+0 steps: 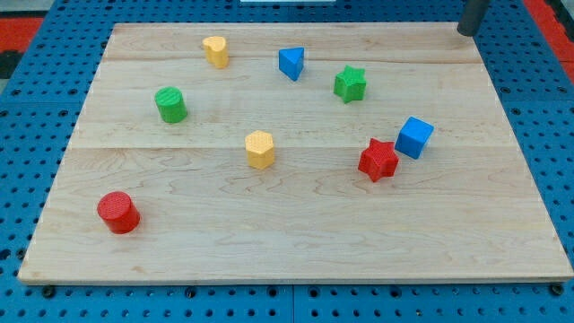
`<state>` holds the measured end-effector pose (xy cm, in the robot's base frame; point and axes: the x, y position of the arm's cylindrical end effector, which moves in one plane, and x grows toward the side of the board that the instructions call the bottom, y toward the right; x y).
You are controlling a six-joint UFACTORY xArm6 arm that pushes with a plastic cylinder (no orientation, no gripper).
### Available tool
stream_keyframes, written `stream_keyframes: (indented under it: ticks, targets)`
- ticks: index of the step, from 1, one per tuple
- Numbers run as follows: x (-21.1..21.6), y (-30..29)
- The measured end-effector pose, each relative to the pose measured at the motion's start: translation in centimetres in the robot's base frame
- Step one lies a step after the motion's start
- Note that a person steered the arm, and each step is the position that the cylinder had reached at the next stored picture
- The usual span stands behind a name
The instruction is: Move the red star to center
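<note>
The red star [378, 160] lies on the wooden board [296, 242], right of the board's middle. A blue cube [413, 137] sits just up and to the right of it, nearly touching. My tip [466, 31] is at the board's top right corner, far above and to the right of the red star, touching no block. The rod runs out of the view's top edge.
A yellow hexagonal block [260, 149] sits near the middle. A green star [350, 83] and a blue triangle [291, 63] lie at the top centre. A yellow block [215, 51] is at the top left, a green cylinder [170, 104] at the left, a red cylinder [118, 213] at the bottom left.
</note>
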<state>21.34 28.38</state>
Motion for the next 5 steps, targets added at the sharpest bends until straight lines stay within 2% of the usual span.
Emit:
stream_keyframes:
  ticks: [3, 5]
  targets:
    - [2.1, 0.1]
    - [8.1, -10.3]
